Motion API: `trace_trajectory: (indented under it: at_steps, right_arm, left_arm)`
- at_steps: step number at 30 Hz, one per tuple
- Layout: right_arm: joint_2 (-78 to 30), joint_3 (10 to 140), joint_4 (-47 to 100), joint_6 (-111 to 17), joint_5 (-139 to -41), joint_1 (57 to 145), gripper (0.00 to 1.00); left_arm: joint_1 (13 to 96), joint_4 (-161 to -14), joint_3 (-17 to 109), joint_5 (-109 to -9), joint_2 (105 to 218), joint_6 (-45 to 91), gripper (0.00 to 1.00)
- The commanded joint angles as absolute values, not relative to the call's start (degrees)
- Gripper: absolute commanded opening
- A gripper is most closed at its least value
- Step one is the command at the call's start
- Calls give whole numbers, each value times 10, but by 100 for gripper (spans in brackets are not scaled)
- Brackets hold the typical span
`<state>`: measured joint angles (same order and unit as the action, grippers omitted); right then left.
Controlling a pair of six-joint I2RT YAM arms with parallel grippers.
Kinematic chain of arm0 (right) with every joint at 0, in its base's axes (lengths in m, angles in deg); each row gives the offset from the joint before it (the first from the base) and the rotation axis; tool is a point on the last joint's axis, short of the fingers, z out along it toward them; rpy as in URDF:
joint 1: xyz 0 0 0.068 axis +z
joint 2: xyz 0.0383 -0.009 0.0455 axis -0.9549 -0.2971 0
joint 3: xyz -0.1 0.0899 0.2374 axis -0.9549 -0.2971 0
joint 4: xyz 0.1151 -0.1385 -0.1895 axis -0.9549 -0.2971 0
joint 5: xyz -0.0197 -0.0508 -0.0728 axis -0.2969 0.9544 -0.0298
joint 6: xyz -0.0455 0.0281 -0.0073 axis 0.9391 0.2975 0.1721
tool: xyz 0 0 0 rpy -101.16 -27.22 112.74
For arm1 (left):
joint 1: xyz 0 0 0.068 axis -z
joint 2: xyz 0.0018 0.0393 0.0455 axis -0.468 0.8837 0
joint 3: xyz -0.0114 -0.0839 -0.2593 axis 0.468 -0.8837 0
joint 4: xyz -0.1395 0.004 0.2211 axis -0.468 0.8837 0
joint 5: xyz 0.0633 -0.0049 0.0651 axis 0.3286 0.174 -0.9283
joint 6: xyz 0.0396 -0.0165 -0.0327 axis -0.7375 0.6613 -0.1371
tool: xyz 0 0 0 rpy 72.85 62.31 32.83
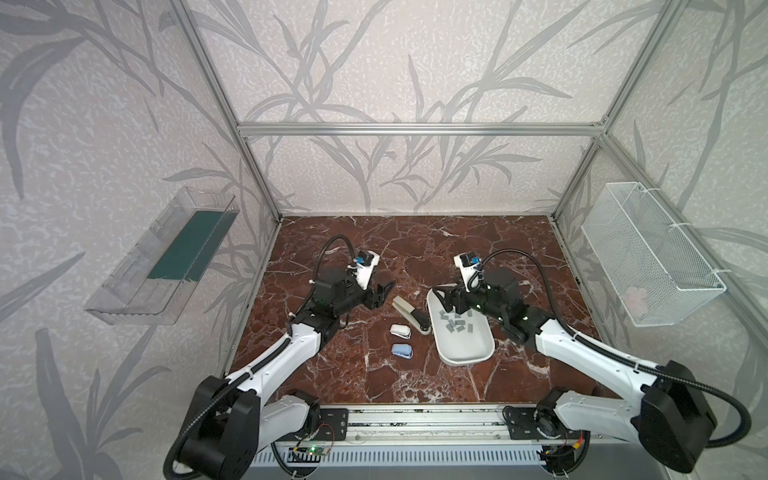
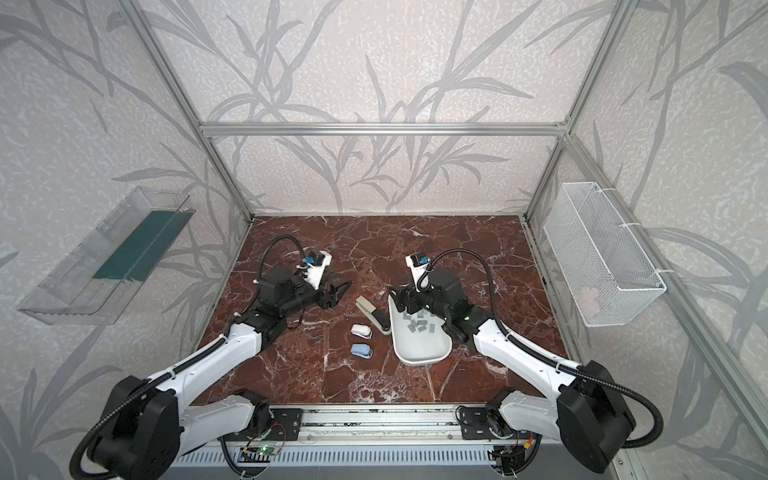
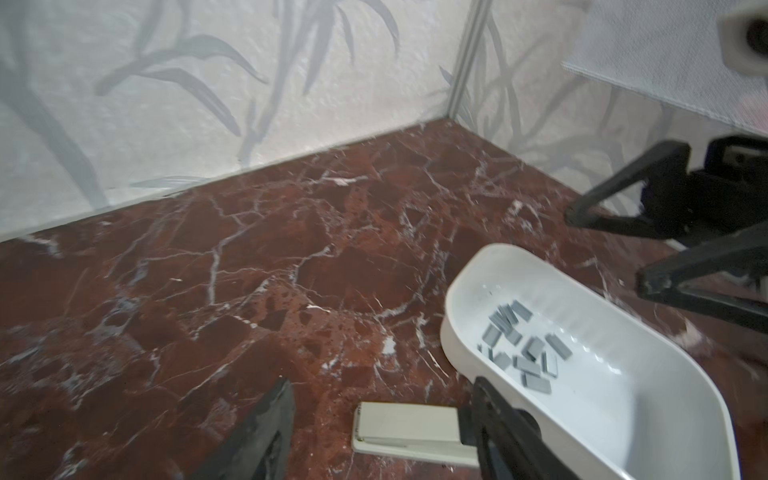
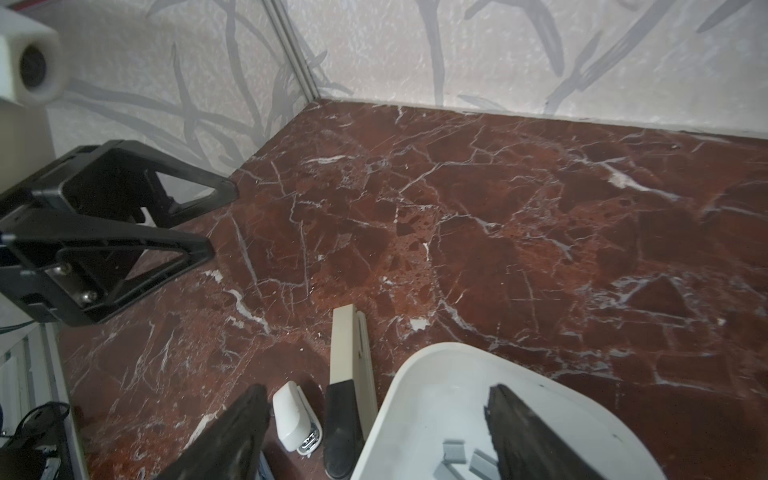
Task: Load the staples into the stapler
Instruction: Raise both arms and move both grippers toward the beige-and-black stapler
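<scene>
Staples (image 1: 459, 328) lie loose in the white tray (image 1: 463, 360) in both top views; left wrist: left gripper (image 3: 382, 386) wide, empty, near the beige stapler (image 3: 407, 428); right wrist: right gripper (image 4: 376, 388) wide and empty above the tray, so probably reaching in, and next it's gotta pinch one strip.

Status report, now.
Left gripper open, empty. Right gripper open above tray edge. Staples loose in tray. Beige stapler untouched; no obstruction seen.
</scene>
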<state>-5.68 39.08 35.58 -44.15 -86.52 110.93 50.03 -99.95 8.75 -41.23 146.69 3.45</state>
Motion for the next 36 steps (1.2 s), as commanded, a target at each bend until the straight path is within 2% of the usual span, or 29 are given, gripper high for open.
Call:
trace_trajectory:
  at_steps: [1, 3, 6, 8, 11, 16, 20, 25, 29, 32, 36]
  right_arm:
    - [-72, 407, 346, -426, -822, 1138, 79]
    - [-77, 404, 342, -432, -815, 1148, 77]
    - [-63, 387, 341, -437, -816, 1165, 74]
    - [-46, 369, 339, -441, -800, 1179, 74]
    - [-15, 342, 327, -455, -778, 1188, 73]
    - [58, 294, 298, -476, -736, 1189, 71]
    - [125, 253, 284, -497, -716, 1189, 70]
    - [168, 222, 288, -515, -729, 1189, 67]
    - [151, 229, 311, -507, -779, 1203, 63]
    - [113, 248, 323, -507, -765, 1246, 59]
    - [37, 269, 348, -537, -747, 1306, 47]
  left_arm:
    - [534, -948, 105, -417, 1483, -66, 65]
    - [543, -949, 105, -422, 1499, -61, 61]
    - [552, -941, 105, -393, 1511, -52, 48]
    - [569, -952, 84, -405, 1501, -43, 47]
    - [625, -989, 24, -500, 1457, -26, 46]
    - [673, -1091, -82, -621, 1368, 130, 30]
    - [725, -1182, -180, -686, 1280, 170, 33]
    - [770, -1110, -184, -745, 1221, 166, 37]
    - [809, -1122, -197, -760, 1222, 173, 36]
    - [839, -1150, -208, -785, 1251, 177, 36]
    - [860, -1180, -196, -806, 1329, 182, 35]
